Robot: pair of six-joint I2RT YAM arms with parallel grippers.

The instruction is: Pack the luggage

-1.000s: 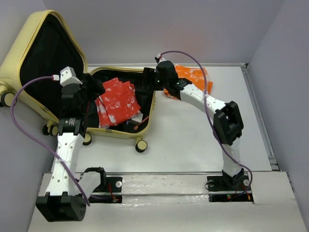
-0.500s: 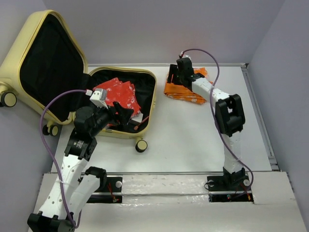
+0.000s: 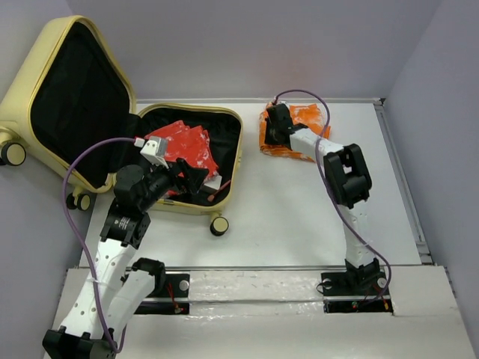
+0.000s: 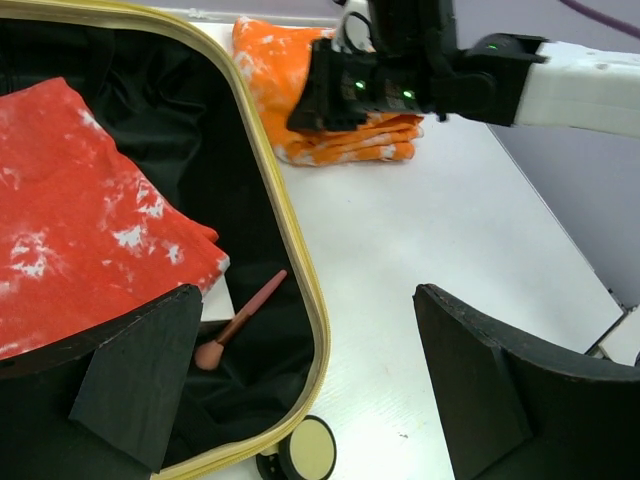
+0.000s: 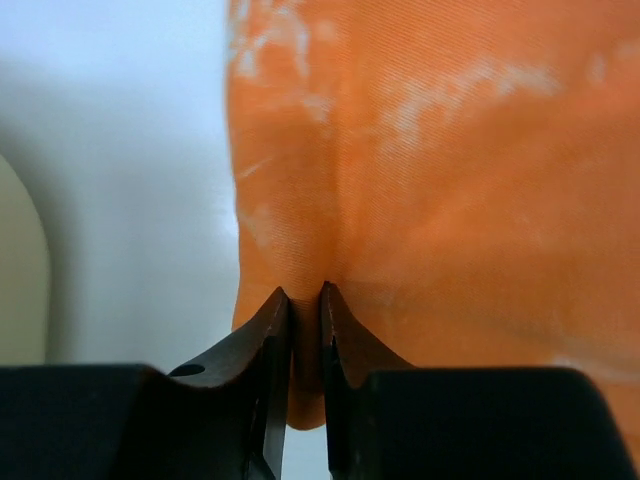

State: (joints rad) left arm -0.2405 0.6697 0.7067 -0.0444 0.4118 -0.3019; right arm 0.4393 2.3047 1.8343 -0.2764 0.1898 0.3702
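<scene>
The right claw (image 5: 307,297) pinches a thin fold at the edge of the folded orange cloth (image 5: 450,150), near the worktop's (image 3: 299,217) far edge. With so shallow a hold, it should lift slowly and high to clear the rim of the open luggage (image 3: 16,112) at the far left corner. The left claw (image 4: 315,375), spread wide, hovers over that rim.

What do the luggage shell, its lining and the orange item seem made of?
The luggage shell looks like hard plastic, smooth and pale yellow. Its lining is black fabric, wrinkled. The orange item is soft cloth: folded, fine weave showing.
</scene>
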